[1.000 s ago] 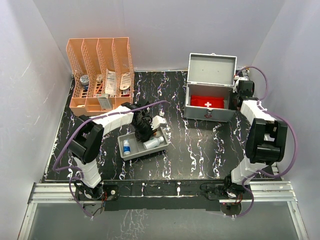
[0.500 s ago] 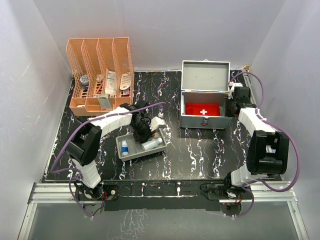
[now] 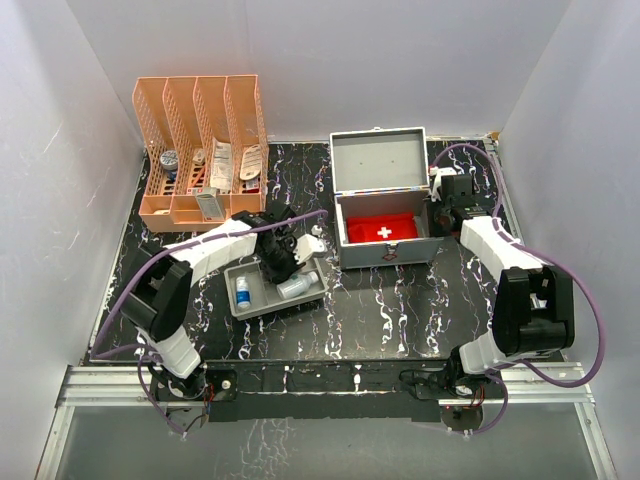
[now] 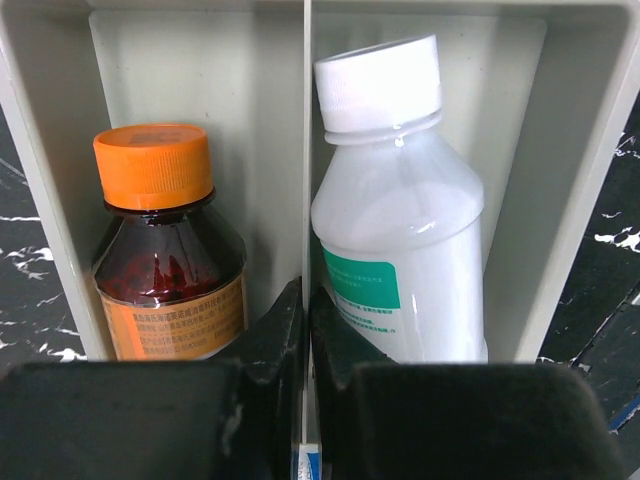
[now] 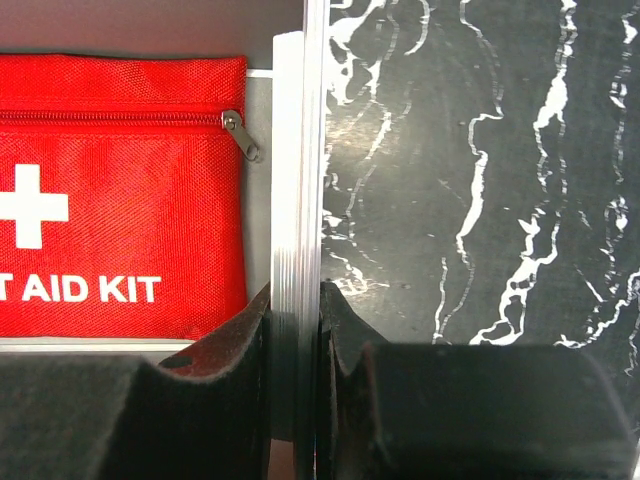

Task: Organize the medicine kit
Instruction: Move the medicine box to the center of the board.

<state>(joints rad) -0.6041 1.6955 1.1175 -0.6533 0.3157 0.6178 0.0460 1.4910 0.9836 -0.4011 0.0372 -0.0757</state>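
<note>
Right wrist — right tool (image 5: 295, 297) pinching medicine kit (image 5: 296, 150) wall, unclear overhead

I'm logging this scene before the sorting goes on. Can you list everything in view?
medicine kit: one, silver-grey, lid open, back of the table, right of centre
red pouch: one, red with a white cross, inside the kit
tray: one, grey, front left of the kit
brown bottle: one, orange cap, in the tray on one side of its divider
white bottle: one, white cap, on the other side of the divider
small bottle: one, blue and white, tray's left end
organiser: one, peach, four slots, back left, holding small items
table: one, black marbled
left arm: black and white, jaws shut on the tray's divider
right arm: black and white, jaws shut on the kit's side wall
</note>
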